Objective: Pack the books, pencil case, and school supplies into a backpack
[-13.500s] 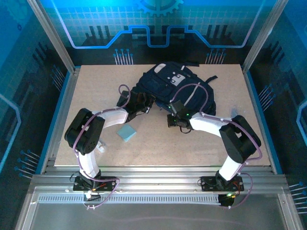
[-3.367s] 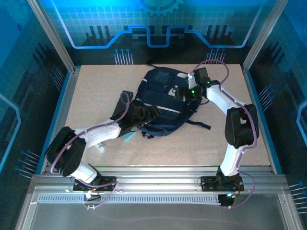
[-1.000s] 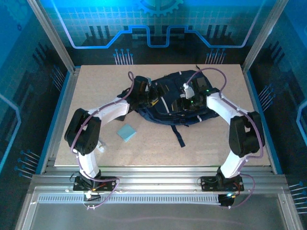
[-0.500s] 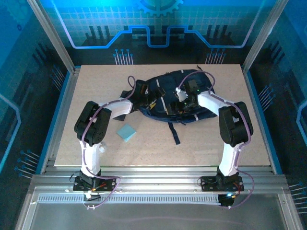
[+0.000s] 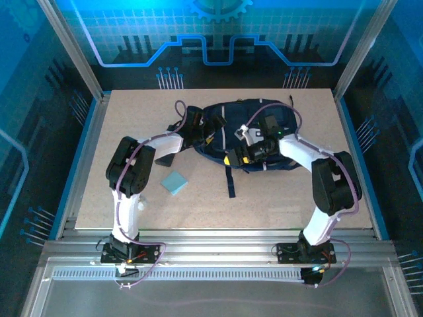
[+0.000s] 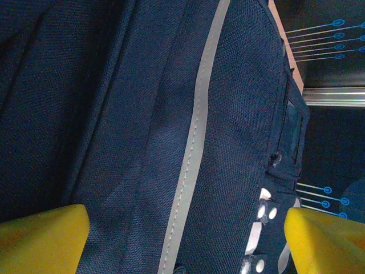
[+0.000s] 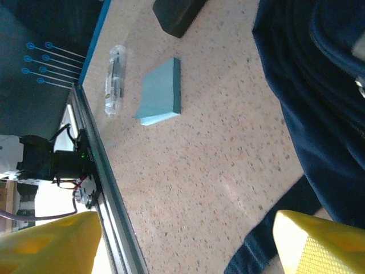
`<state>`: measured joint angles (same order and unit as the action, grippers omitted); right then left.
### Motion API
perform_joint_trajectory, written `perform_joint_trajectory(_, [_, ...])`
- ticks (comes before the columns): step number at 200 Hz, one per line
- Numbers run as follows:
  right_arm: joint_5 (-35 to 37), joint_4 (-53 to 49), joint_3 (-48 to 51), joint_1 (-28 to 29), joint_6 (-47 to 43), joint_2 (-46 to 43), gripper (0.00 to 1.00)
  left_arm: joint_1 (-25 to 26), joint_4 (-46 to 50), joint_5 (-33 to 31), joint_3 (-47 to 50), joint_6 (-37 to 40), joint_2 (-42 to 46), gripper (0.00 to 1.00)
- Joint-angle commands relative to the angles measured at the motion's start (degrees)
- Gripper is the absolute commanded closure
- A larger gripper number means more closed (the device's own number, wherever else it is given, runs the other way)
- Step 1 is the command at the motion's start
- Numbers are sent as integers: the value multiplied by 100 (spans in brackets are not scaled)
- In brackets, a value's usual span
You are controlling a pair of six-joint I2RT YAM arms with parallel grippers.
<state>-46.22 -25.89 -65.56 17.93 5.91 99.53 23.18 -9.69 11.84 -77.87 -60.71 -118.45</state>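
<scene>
Left jaws and right jaws wide apart, both at the backpack [image 5: 231,113]

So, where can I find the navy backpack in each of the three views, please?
Top external: the backpack lies at the far middle of the table.
Left wrist: the backpack is seen close up, with its grey stripe running from top to bottom.
Right wrist: the backpack lies along the right edge.
Shared landmark: the tan table under it, a thin strip at top right in the left wrist view and wide in the right wrist view.
</scene>
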Motion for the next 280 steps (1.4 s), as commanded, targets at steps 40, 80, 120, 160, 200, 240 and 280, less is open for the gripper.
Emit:
perform_joint_trajectory(40, [3883, -486, 745, -454, 2364, -1705, 19, 133, 1351, -252, 160, 1462, 845, 14])
perform_joint_trajectory(80, [5034, -509, 1108, -855, 2839, -2162, 19, 744, 2595, -784, 148, 2461, 1467, 22])
perform_joint_trajectory(120, [5250, 54, 1309, -1290, 2880, -1657, 32, 1355, 3198, -814, -346, 2637, 1206, 34])
perform_joint_trajectory(160, [5164, 447, 1454, -1493, 3066, -742, 46, 1671, 3551, -808, -1127, 2695, 433, 38])
perform_joint_trajectory(200, [5100, 443, 1455, -1660, 3270, -178, 50, 1766, 3841, -756, -1820, 2762, -253, 38])
perform_joint_trajectory(240, [4666, 551, 1468, -1699, 3309, -206, 52, 1875, 4394, -923, -2598, 2966, -785, 42])
perform_joint_trajectory(280, [4665, 559, 1485, -1659, 3311, -251, 56, 1970, 5277, -1204, -3448, 3229, -1399, 53])
